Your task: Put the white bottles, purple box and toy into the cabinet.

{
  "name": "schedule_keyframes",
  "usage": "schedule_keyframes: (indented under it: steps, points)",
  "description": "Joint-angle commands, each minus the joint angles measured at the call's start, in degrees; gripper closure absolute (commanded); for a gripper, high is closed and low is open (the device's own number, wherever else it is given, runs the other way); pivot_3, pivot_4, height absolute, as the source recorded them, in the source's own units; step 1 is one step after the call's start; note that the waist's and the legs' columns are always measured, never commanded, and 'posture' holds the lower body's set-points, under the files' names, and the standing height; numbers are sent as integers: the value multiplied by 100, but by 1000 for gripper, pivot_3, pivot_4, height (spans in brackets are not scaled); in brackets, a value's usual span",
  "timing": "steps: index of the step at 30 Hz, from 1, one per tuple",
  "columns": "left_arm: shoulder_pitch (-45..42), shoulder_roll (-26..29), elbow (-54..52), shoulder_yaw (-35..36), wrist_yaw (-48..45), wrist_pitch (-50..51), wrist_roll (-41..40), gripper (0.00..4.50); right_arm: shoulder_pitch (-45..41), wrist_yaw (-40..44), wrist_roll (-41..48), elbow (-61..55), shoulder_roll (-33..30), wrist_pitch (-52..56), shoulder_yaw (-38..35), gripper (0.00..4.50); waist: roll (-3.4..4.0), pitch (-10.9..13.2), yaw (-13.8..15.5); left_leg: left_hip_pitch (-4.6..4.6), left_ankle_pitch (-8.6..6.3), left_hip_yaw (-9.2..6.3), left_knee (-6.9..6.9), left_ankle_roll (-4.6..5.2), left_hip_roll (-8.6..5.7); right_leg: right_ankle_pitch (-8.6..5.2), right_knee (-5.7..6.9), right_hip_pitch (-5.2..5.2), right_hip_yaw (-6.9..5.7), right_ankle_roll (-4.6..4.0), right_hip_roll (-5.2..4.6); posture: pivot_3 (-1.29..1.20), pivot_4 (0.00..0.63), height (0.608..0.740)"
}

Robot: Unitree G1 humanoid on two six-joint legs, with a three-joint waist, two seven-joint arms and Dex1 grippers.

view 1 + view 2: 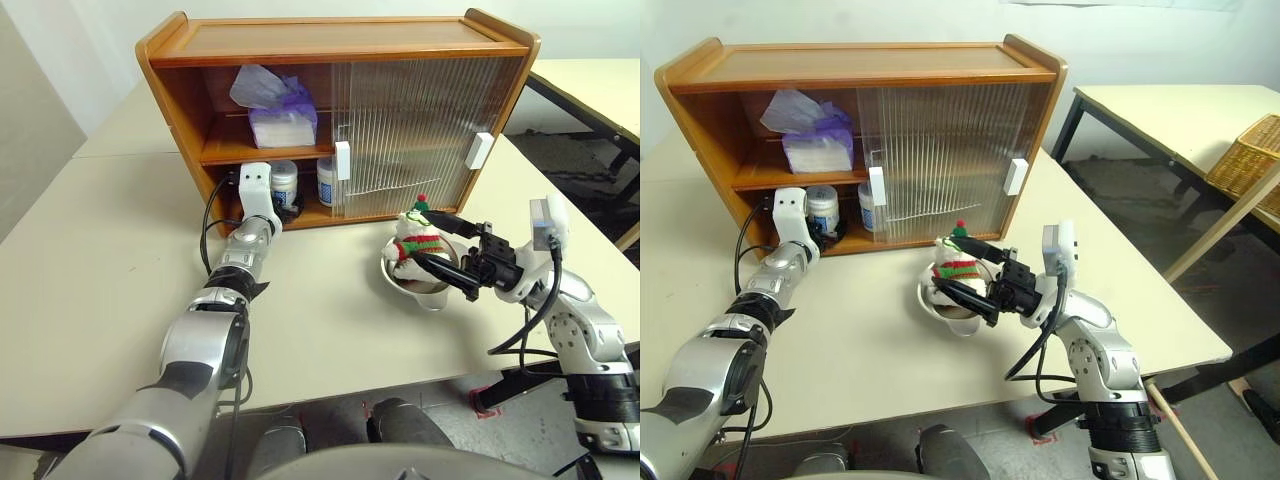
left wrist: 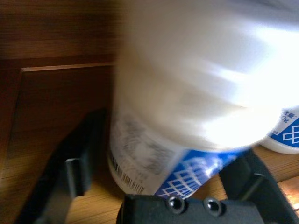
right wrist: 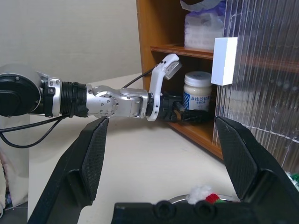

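Note:
The cabinet (image 1: 340, 40) stands at the back of the table, its left half uncovered. The purple box (image 1: 282, 120) lies on the upper shelf. Both white bottles (image 1: 284, 183) (image 1: 326, 180) stand on the lower shelf. My left gripper (image 2: 163, 165) reaches into that shelf, open, its fingers (image 2: 77, 170) standing on either side of the left bottle (image 2: 187, 107); the other bottle (image 2: 285, 135) is beside it. The toy (image 1: 412, 238) sits in a steel bowl (image 1: 425, 292) in front of the cabinet. My right gripper (image 1: 432, 240) hovers open right beside the toy, holding nothing.
Ribbed sliding doors with white handles (image 1: 343, 160) (image 1: 479, 150) cover the cabinet's right half. A second table stands to the right with a wicker basket (image 1: 1250, 150) on it. The table's front edge runs well in front of the bowl.

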Motion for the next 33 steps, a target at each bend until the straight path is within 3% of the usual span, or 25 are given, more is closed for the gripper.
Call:
schedule_keyframes:
  steps: [1, 10, 26, 29, 33]
  points:
    - [-148, 6, 21, 45, -1, -81, 33, 41, 31, 15, -71, -42, -12, -24, 48, 0, -1, 1, 0, 0, 0, 0, 0, 0, 0, 0, 0, 0, 0, 0, 0, -257, 0, 740]
    - [191, -5, -490, 4, -128, -65, 3, 41, -11, 89, -86, 70, -18, -54, 44, 0, -10, 7, 0, -1, 0, 0, -1, 0, -1, 0, 0, -1, 0, 0, 0, -239, 0, 740]
    - [2479, 288, -4036, -259, -1010, 583, -105, 41, -113, 283, -105, 460, -1, -223, -7, 0, -11, 7, 51, 2, -2, 0, -7, 1, -3, 7, -3, 0, 0, -47, 0, -209, 0, 740]
    - [2730, 329, -4417, -241, -1137, 638, -168, 670, -158, 306, -116, 524, -1, -250, -15, 0, -11, 6, 67, 5, -2, 0, -7, 1, -3, 9, -3, 0, 0, -50, 0, -209, 0, 740]
    - [2916, 315, -4861, -436, -1623, 530, -327, 2042, -179, 319, -131, 590, -12, -279, -41, 0, -11, 7, 90, 4, -4, -3, -8, 0, 0, 18, -2, -3, 0, -73, -1, -203, 0, 740]
